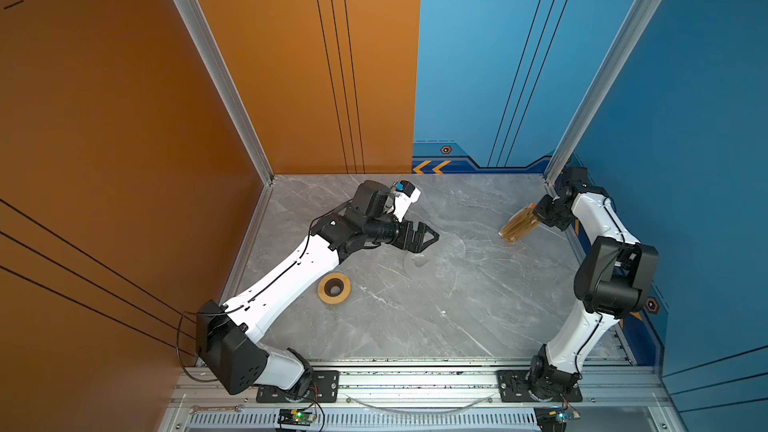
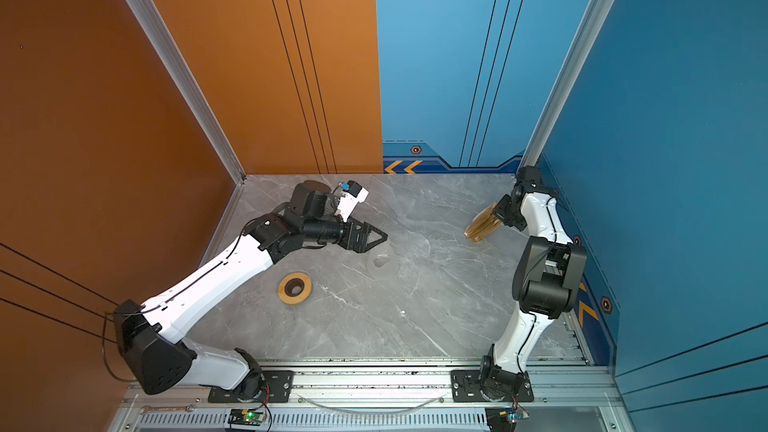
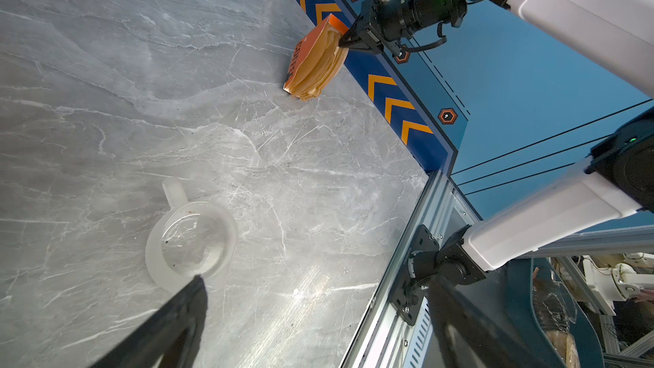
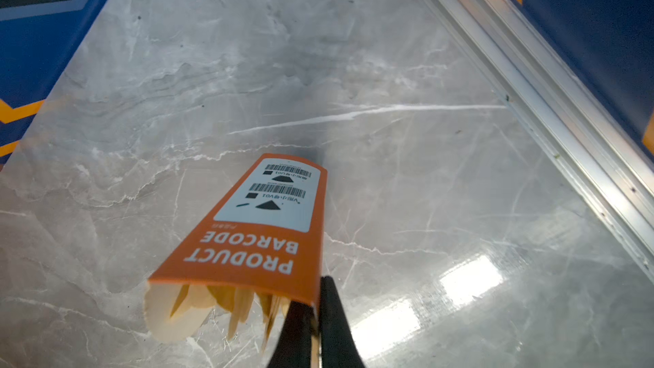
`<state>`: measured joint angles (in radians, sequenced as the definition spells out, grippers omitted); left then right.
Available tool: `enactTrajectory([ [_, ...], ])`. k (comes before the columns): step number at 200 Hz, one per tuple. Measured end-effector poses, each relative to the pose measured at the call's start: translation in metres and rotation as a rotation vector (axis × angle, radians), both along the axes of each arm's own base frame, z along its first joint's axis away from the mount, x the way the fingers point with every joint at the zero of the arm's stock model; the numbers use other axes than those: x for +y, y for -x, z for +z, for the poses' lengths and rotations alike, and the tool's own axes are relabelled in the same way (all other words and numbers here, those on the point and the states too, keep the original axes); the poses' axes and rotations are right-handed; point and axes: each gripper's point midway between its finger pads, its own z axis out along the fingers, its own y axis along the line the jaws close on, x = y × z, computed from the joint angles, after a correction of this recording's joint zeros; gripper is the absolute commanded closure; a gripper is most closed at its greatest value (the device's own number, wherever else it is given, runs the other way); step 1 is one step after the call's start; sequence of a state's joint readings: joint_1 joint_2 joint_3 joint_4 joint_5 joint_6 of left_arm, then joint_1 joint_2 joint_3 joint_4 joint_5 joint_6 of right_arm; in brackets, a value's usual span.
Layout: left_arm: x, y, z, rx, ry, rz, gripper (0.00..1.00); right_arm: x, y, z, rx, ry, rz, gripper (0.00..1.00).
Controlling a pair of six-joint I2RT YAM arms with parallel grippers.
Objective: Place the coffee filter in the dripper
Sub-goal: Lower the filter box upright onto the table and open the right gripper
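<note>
My right gripper [image 4: 316,307] is shut at the back right on the open end of a bundle of tan filters [image 4: 212,299] with an orange strip [image 1: 517,226]. A thin tan paper edge shows between its fingers; whether that is a single coffee filter I cannot tell. The bundle leans on the table by the right wall [image 3: 315,61]. The dripper shows only as a dark smoky rim [image 2: 314,185] behind my left wrist. My left gripper [image 1: 430,238] hangs open and empty over the table's middle [image 3: 318,331].
A translucent white jug [image 1: 417,263] stands just below the left gripper, handle toward the back [image 3: 191,242]. A flat wooden ring [image 1: 333,288] with a dark hole lies beside the left forearm. The right wall's rail [image 4: 552,107] runs close to the right gripper.
</note>
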<state>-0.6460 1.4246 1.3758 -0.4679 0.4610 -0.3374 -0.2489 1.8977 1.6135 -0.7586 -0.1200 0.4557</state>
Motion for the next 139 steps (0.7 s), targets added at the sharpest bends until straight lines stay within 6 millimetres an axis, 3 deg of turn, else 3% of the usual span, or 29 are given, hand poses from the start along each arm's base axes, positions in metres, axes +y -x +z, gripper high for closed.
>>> enactTrajectory([
  [76,0.0,0.0,0.0,0.0,0.0,0.0,0.02,0.072,-0.021,-0.009,0.031,-0.002,0.296,0.95],
  [139,0.0,0.0,0.0,0.0,0.0,0.0,0.02,0.111,-0.027,-0.01,0.058,0.049,0.461,0.96],
])
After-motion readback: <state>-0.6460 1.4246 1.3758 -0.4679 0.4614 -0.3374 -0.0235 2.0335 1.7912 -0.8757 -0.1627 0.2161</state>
